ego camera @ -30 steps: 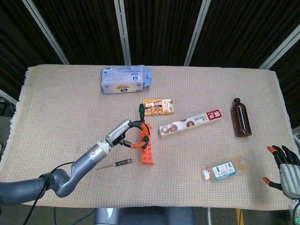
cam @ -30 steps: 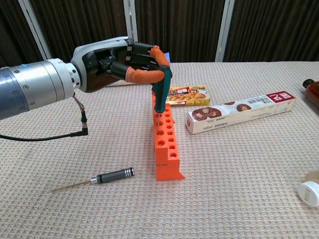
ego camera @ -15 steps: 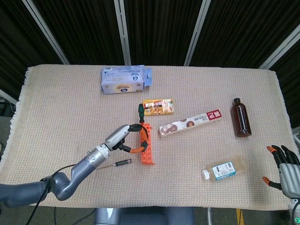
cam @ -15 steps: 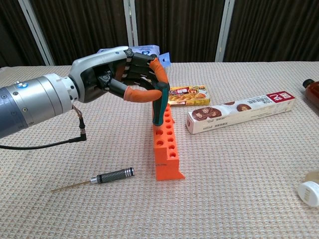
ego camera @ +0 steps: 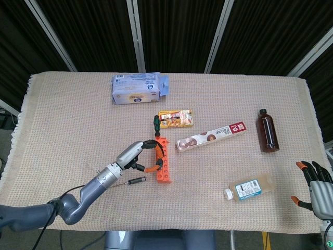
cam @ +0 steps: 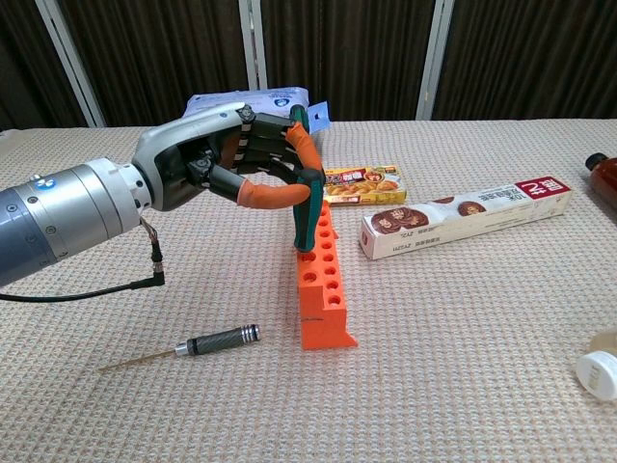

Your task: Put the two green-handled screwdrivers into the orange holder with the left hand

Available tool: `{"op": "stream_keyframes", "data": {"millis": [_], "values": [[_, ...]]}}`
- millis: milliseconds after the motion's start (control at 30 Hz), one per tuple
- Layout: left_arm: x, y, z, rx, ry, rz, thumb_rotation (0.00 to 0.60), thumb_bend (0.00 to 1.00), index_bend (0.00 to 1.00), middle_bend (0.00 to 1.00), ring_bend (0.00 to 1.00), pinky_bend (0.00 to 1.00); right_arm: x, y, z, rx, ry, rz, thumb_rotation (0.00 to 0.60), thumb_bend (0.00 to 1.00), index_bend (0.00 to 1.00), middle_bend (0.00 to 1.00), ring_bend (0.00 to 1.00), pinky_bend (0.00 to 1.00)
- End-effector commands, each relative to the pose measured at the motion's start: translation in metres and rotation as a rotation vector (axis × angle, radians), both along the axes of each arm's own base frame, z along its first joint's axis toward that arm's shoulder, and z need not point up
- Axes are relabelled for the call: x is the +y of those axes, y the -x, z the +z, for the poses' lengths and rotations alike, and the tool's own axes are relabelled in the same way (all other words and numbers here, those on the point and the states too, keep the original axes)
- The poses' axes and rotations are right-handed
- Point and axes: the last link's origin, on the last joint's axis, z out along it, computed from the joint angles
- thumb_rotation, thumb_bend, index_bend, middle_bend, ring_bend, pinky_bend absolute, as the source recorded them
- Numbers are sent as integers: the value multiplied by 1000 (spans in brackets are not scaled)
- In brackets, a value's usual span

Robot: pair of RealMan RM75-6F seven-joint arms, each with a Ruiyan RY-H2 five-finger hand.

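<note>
Nearest the robot: a dark-handled screwdriver lies flat on the beige tablecloth, tip pointing left, just left of the near end of the orange holder. Not touching it.

Right side near edge: small clear bottle with white cap on its side. Right hand sits at the bottom right corner off the table edge, fingers spread, holding nothing.

Middle: orange holder runs near-to-far, row of holes on top. Left hand is just left of and above its far half, orange fingertips curled around a green-handled screwdriver. Screwdriver is close to upright, slightly tilted, lower end down in one of the nearer holes of the holder. Hand is pinching it mid-handle. Head view shows a dark-and-green handle end just beyond the holder's far end; can't tell whether that's the same screwdriver or a second one.

Behind the holder: small yellow food box flat on the cloth. To the right of that a long white-and-red box, lying at an angle. Brown bottle on its side far right.

Farthest: blue-and-white packet at the back, left of centre.
</note>
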Motion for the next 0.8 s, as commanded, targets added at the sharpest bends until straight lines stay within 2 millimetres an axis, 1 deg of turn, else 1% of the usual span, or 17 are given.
{"op": "stream_keyframes", "data": {"millis": [33,267,367,467,500,533,600,700,800], "values": [[0,0,-1,9,-2,-6,600,500,650,395,225,239,0,0,0,0,-1,-1,600,0,145,121,63,126],[-1,2,-3,32,-7,-17,600,483,614,375,195,163,0,0,0,1,-2,-3,600,0,145,121,65,126],[-2,3,-3,47,-15,-30,600,477,566,326,142,145,0,0,0,1,-3,-4,600,0,146,122,67,126],[-3,4,-3,63,-20,-44,596,478,403,192,40,111,0,0,-1,2,-4,-4,600,0,147,126,70,126],[-3,4,-3,65,-24,-47,591,478,328,131,11,92,0,0,-1,2,-5,-4,600,0,147,126,70,125],[-3,4,-2,66,-28,-50,585,478,264,82,0,75,0,0,-1,1,-4,-4,600,0,148,126,70,126],[-3,3,-1,64,-33,-53,577,477,184,32,0,49,0,0,-1,1,-3,-4,600,0,148,127,70,126],[-3,3,0,61,-41,-58,571,478,121,2,0,15,0,0,-1,1,-3,-3,600,0,147,126,70,126],[-3,2,3,59,-55,-66,570,478,97,0,0,4,-1,0,-1,1,-3,-2,600,0,148,127,70,126]]}}
